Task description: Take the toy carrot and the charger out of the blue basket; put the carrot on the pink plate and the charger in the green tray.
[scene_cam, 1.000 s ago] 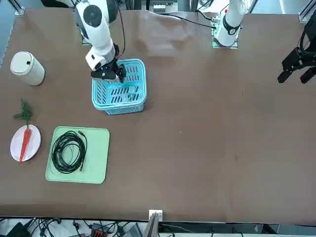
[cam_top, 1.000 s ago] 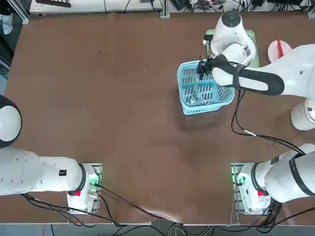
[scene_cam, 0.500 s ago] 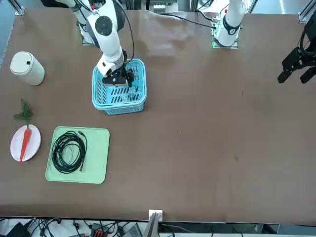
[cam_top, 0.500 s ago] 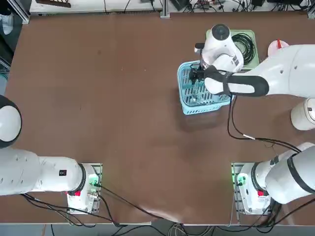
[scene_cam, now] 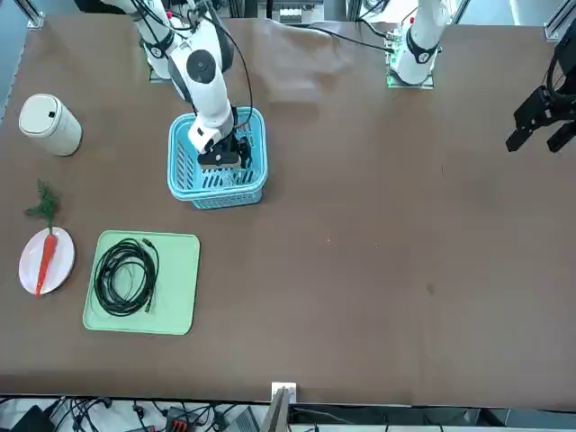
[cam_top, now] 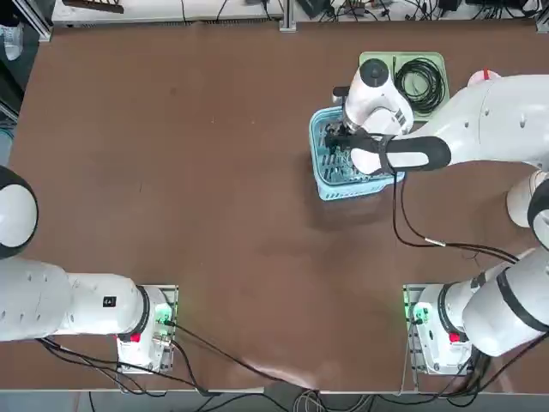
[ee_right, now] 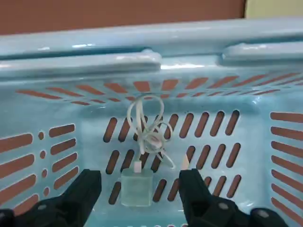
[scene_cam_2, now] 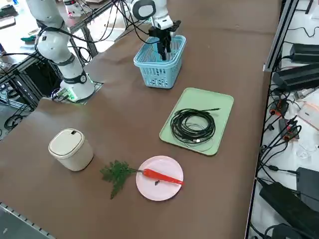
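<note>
Right gripper (ee_right: 140, 189): one, which I have at the blue basket (ee_right: 236, 111), its fingers spread wide apart, nothing grasped. Charger (ee_right: 137, 187): one, white plug block with a thin pale cable looped and bunched at its end; lies on the basket floor, between my two fingers as the wrist view shows it. Toy carrot (scene_cam_2: 162, 176): one, red-orange, lies across the pink plate (scene_cam_2: 152, 191), its dark green leaves out over the table. Green tray (scene_cam_2: 222, 101): one, bearing a coiled black cable (scene_cam_2: 192, 126). White lidded canister (scene_cam_2: 71, 149): one, upright, near the plate.
</note>
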{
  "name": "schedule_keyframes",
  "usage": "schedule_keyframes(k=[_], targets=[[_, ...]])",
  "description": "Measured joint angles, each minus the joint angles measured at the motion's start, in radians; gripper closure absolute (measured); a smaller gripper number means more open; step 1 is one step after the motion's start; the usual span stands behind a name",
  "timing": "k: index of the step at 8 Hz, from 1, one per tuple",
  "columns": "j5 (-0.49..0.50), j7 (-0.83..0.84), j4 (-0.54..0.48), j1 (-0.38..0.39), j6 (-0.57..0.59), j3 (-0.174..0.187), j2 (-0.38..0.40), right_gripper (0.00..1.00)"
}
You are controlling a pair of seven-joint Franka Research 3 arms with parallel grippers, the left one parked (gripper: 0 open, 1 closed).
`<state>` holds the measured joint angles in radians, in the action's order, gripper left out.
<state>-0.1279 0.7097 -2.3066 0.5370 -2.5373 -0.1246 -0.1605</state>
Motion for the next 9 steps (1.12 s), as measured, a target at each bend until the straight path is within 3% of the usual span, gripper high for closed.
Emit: schedule_keyframes(k=[9], targets=[[-0.053,0.0,0.011,0.0,-0.035,0.023,-0.033,0.0]])
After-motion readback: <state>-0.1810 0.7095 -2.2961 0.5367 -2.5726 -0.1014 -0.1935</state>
